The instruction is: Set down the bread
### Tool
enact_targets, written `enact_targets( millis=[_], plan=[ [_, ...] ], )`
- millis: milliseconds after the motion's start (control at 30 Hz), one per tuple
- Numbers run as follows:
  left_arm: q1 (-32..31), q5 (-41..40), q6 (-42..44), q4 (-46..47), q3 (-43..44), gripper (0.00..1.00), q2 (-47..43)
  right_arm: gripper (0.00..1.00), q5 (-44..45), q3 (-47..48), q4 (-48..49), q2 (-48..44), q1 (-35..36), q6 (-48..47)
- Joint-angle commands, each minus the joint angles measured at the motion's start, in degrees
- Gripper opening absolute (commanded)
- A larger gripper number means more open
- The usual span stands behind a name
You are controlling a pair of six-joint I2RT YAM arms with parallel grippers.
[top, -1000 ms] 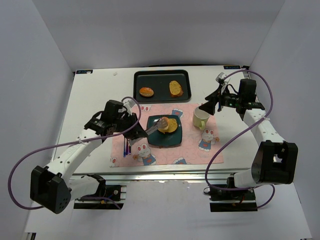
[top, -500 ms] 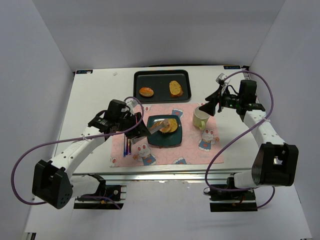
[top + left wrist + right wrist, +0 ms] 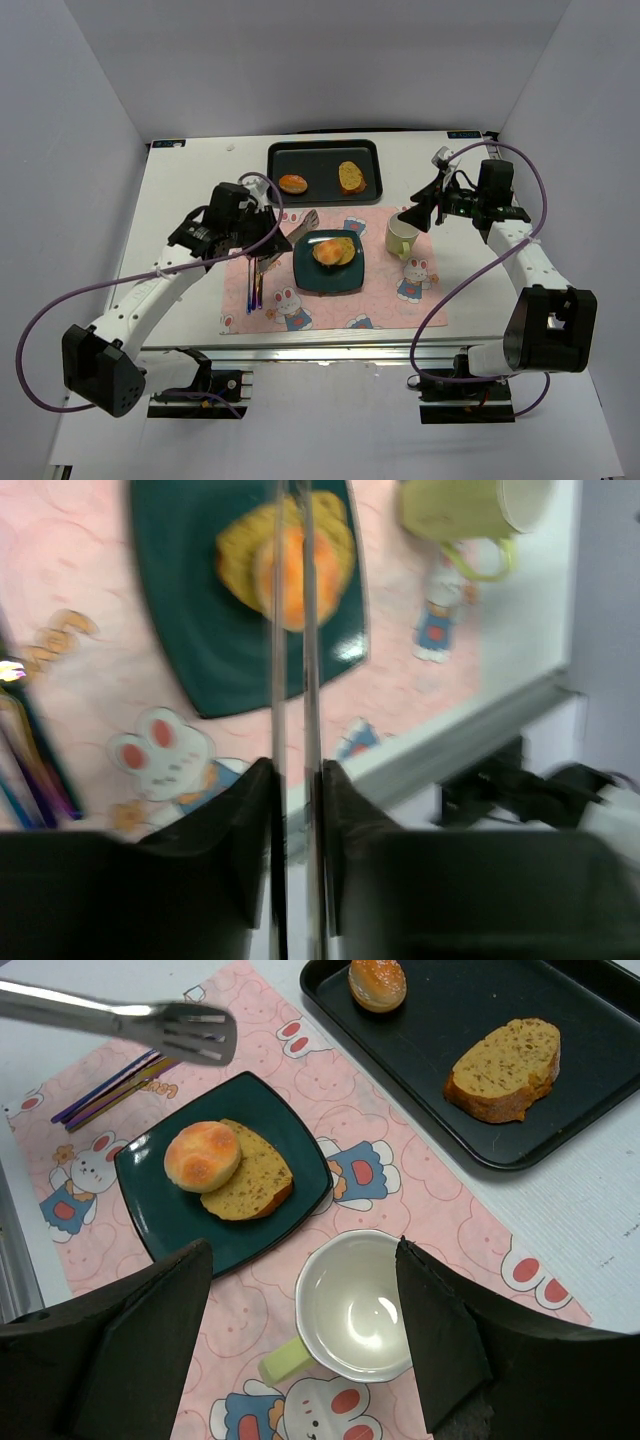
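A round bread roll point(image 3: 323, 251) lies on a brown bread slice point(image 3: 345, 251) on the dark green square plate point(image 3: 330, 276); the right wrist view shows the roll point(image 3: 202, 1156) and slice point(image 3: 255, 1182) too. My left gripper point(image 3: 266, 240) is shut on metal tongs point(image 3: 303, 221), whose empty tips hover just off the plate's back-left corner. In the left wrist view the tong arms point(image 3: 290, 630) run between my fingers point(image 3: 295, 772) above the bread point(image 3: 290, 565). My right gripper point(image 3: 302, 1245) is open and empty above the cup point(image 3: 355, 1305).
A black tray point(image 3: 325, 155) at the back holds another roll point(image 3: 293, 184) and slice point(image 3: 351, 177). A pale green cup point(image 3: 401, 237) stands right of the plate on the pink placemat point(image 3: 330, 312). Cutlery lies at the mat's left.
My left gripper pulled the tongs back and to the left off the plate, leaving the roll on the slice. The right arm has not moved.
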Motion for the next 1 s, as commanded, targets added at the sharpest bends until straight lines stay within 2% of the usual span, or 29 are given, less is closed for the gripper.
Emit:
enact_targets(
  millis=[0,33,100,133,200,233,400,533,667,700,800,833,867,967],
  plan=[
    [0.24,-10.19,3.57,-3.5,4.64,0.3,0.85,0.78,-1.32,0.19,-0.29,-1.8,0.12,-1.41],
    [1.29,-12.76,4.46,-4.48,5.09,0.14,1.29,0.78,-1.23,0.19,-1.25,-1.98,1.95,-2.98],
    [2.87,-17.51,8.3,-4.92,5.18,0.06,1.91,0.78,-1.32,0.19,-2.31,-2.59,2.49,-5.36],
    [5.58,-23.71,10.07,-4.84,4.57,0.0,2.0,0.78,-1.32,0.27,-3.01,-2.95,3.28,-6.59],
    [9.89,-24.74,17.51,-1.43,1.77,0.0,1.74,0.78,-1.06,0.01,-4.42,-3.56,4.24,-9.84],
    [13.65,-24.74,20.17,4.33,-2.07,0.0,0.96,0.78,-0.88,0.1,-5.03,-3.74,5.29,-10.81],
    [19.48,-28.25,37.82,24.91,-13.26,0.0,1.12,0.78,0.53,1.33,-9.25,-3.65,8.73,-17.22],
    [25.54,-25.19,41.02,30.93,-17.14,0.0,7.96,0.78,1.67,2.29,-9.78,-3.39,11.45,-18.03],
    [26.35,-21.23,43.14,34.45,-19.42,0.0,13.33,0.79,2.9,2.47,-9.96,-3.39,12.86,-18.11],
    [26.35,-20.27,43.66,34.89,-19.86,0.07,14.73,0.79,3.42,2.39,-10.22,-3.3,13.04,-18.11],
    [29.15,-19.65,43.84,35.15,-20.13,0.18,16.76,0.8,4.74,2.47,-11.98,-3.13,14.44,-19.07],
    [29.51,-19.64,43.84,34.81,-20.04,0.32,17.2,0.84,5.18,2.39,-12.94,-3.13,15.4,-20.04],
    [29.77,-19.73,43.67,34.45,-19.78,0.4,17.55,0.86,6.32,2.04,-13.04,-3.3,15.85,-20.13],
    [30.83,-19.38,43.05,32.35,-18.29,0.46,18.79,0.89,7.64,2.03,-13.39,-3.04,17.26,-19.7]
  ],
)
